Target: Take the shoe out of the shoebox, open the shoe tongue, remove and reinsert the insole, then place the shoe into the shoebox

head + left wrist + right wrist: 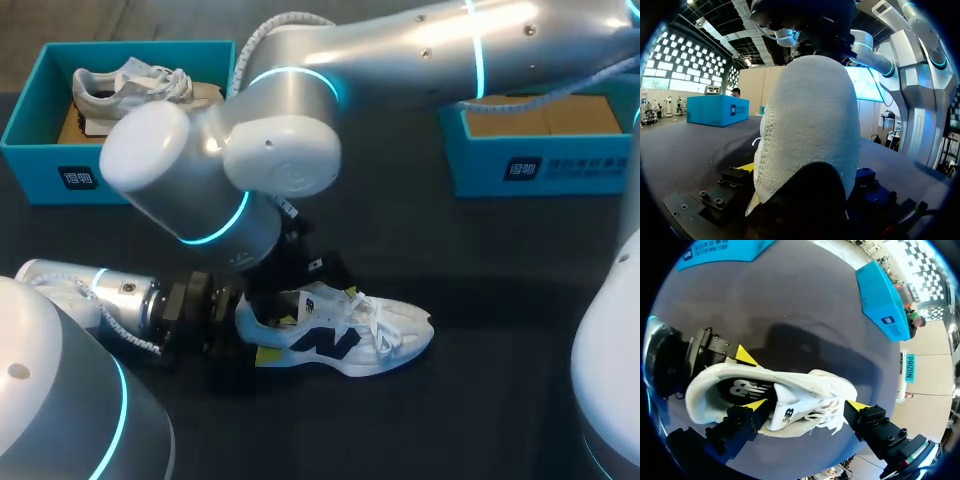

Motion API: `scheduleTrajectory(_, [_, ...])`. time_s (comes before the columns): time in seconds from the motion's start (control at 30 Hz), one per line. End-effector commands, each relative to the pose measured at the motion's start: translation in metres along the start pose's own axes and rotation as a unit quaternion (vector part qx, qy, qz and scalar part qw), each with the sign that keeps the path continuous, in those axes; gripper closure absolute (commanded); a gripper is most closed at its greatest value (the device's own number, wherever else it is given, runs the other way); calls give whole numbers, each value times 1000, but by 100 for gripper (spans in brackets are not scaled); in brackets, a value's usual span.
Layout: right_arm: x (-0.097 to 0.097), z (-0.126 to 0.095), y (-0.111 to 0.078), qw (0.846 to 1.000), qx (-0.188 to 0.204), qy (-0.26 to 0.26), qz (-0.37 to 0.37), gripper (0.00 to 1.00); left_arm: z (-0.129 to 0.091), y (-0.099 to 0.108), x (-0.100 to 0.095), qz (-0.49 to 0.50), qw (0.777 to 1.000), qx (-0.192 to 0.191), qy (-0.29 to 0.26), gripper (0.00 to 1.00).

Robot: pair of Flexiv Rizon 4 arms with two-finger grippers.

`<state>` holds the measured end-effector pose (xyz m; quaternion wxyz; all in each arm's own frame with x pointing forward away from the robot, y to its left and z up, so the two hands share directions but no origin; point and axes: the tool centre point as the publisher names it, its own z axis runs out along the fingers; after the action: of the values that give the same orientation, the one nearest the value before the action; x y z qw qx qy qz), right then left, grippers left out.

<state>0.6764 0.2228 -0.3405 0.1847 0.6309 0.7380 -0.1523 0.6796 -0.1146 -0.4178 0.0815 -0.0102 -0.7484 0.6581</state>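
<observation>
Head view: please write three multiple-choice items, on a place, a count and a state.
1. Where is the white shoe with the dark logo? A in a box; B on the table; C hanging above a box.
2. How many teal shoeboxes are there? A one; B two; C three.
3. The left gripper is: A shut on that shoe's heel; B open, far from it; C holding a box.
Key: B, it lies on the table; B, one at each far corner; A, its fingers flank the heel.

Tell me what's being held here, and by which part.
The left gripper holds the shoe by its heel. The right gripper over it grips nothing.
</observation>
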Motion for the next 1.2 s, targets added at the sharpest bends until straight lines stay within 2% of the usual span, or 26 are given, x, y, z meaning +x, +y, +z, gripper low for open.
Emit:
scheduleTrajectory(0.03, [1, 6, -5, 989, -1, -13, 146, 0, 1, 2, 1, 0, 1000, 0, -1, 100])
scheduleTrajectory(0.73, [-39, 15, -11, 985, 16, 26, 169, 0, 1, 2, 1, 0, 1000, 0, -1, 100])
scheduleTrajectory(0.97, [-46, 9, -11, 985, 19, 45, 165, 0, 1, 2, 1, 0, 1000, 0, -1, 100])
scheduleTrajectory(1.2, [-45, 5, -12, 985, 34, 67, 155, 0, 1, 2, 1, 0, 1000, 0, -1, 100])
